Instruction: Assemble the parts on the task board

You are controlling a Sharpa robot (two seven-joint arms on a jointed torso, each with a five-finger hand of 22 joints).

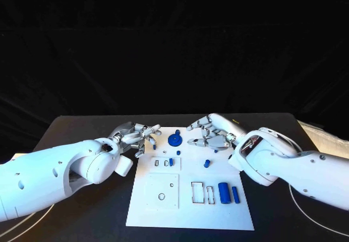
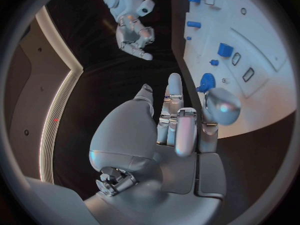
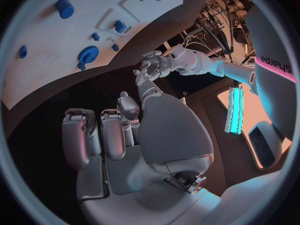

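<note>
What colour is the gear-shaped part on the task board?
Blue. The gear shows best in the right wrist view, lying on the white task board.

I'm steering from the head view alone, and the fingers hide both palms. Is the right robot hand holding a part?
Observer: No. The right wrist view shows the right robot hand with nothing between its fingers.
Operator: And the left one?
Observer: The left robot hand is empty too, going by the left wrist view.
Operator: How does it sit against the gear?
Observer: One fingertip reaches over the edge of the task board, well above it and to the left of the blue gear. They do not touch.
</note>
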